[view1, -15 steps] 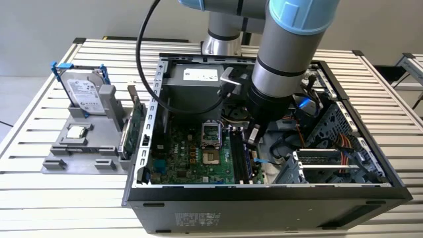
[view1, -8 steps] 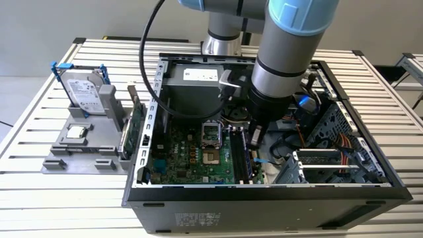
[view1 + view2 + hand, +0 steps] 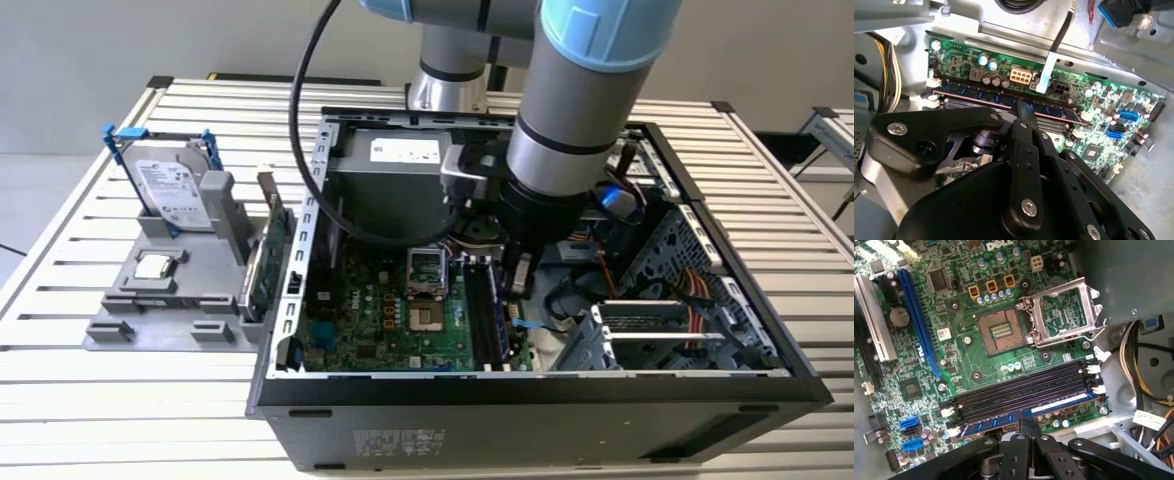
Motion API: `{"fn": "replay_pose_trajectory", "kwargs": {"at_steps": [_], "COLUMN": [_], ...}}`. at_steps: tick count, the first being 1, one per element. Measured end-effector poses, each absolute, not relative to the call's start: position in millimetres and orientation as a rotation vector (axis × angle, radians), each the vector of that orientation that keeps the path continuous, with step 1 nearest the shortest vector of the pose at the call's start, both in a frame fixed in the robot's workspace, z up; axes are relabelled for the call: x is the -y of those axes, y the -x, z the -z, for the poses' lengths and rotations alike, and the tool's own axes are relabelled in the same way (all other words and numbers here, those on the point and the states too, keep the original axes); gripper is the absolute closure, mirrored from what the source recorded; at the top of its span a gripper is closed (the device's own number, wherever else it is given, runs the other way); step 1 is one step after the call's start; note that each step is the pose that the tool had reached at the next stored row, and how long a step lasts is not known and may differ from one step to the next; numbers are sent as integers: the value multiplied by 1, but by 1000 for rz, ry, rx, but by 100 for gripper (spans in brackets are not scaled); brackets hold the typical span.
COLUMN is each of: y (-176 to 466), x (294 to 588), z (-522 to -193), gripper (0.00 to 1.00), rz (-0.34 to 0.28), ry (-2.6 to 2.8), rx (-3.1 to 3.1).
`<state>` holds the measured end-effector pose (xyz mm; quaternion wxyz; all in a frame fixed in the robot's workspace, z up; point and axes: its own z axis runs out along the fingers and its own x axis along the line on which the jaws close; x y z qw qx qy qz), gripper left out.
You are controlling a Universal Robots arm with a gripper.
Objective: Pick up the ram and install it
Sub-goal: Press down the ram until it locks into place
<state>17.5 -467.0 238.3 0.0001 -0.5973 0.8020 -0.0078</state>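
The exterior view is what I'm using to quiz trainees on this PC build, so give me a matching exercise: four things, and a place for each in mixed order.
Things:
1. ram
2. hard drive
3. gripper
4. green expansion card

Places:
A. standing in the grey holder outside the case
B. in a motherboard memory slot
C. upright on edge between the holder and the case wall
D. inside the case, right at the ram

Pairs: 1-B, 2-A, 3-D, 4-C
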Motion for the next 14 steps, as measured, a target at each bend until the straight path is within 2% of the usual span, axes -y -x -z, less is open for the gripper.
{"fn": "replay_pose_trajectory", "kwargs": {"at_steps": [14], "y": [-17], "x": [464], "z": [-237], "gripper": [100], "rz": [24], "ry": [2069], "rx": [-2362]}}
